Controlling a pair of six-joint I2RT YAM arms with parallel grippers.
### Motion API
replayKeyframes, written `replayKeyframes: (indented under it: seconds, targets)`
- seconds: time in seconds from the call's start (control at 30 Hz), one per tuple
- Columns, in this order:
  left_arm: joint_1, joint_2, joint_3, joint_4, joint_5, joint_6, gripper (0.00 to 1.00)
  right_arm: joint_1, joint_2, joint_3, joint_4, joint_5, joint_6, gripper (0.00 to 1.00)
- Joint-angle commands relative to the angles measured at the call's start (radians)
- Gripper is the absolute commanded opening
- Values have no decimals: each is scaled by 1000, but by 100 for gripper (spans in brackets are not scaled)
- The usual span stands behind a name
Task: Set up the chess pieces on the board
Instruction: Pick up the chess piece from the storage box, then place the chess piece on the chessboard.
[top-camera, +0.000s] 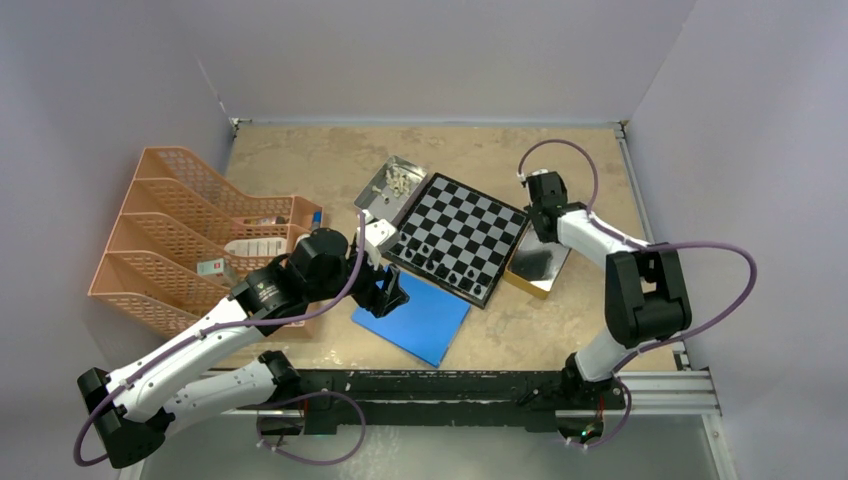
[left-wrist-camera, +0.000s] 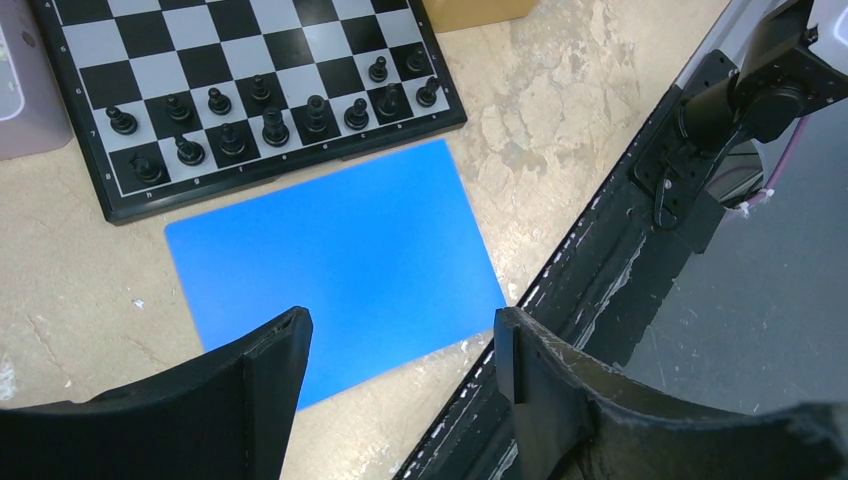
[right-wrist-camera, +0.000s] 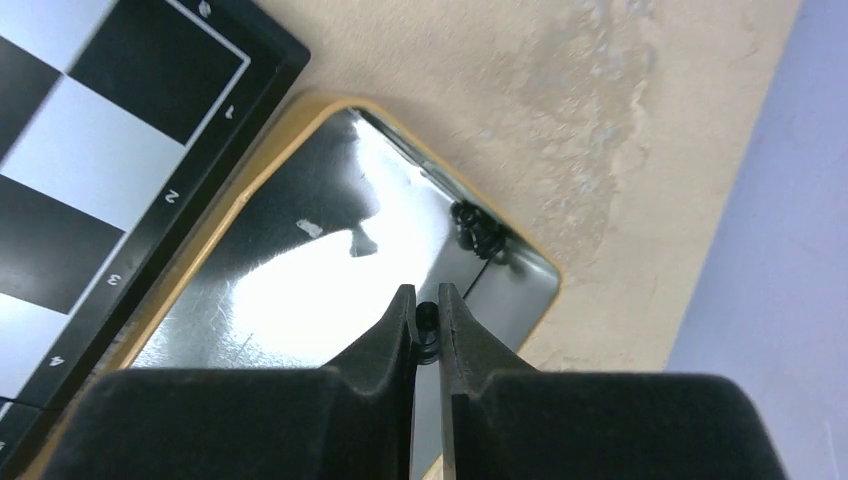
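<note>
The board (top-camera: 457, 238) lies at the table's middle, tilted, with black chess pieces (left-wrist-camera: 275, 125) standing along its two near rows. My right gripper (right-wrist-camera: 427, 300) is shut on a small black chess piece (right-wrist-camera: 427, 320) just above a shiny tan-rimmed tray (right-wrist-camera: 300, 270) beside the board's right edge (right-wrist-camera: 100, 170). A second black piece (right-wrist-camera: 478, 232) lies in that tray's far corner. Cream pieces (top-camera: 398, 182) sit in a metal tray behind the board's left corner. My left gripper (left-wrist-camera: 400, 330) hangs open and empty over the far edge of a blue sheet (left-wrist-camera: 330, 260).
An orange mesh file rack (top-camera: 180, 230) fills the left side, holding a few small items. The blue sheet (top-camera: 415, 315) lies in front of the board. The table's dark front rail (left-wrist-camera: 620, 260) runs close to my left gripper (top-camera: 392, 295). Grey walls enclose the table.
</note>
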Motion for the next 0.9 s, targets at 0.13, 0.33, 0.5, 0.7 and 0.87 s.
replayKeyframes:
  seconds: [0.13,0.33,0.5,0.7,0.87]
  targets:
    - [3,-2,-4,39,2,6,66,9,-120,86,-49,-30,60,4]
    - [2,-7,-1,52,-3,-33,64,33,-145,211,-123,-163,236,4]
    - [3,-38,12,83,-41,-130,63,142,-211,189,-6,-313,367,4]
    - [3,-171,-100,304,-75,-175,63,170,-308,83,270,-661,601,5]
    - [3,-93,-77,415,-117,-168,64,194,-339,-29,493,-862,812,5]
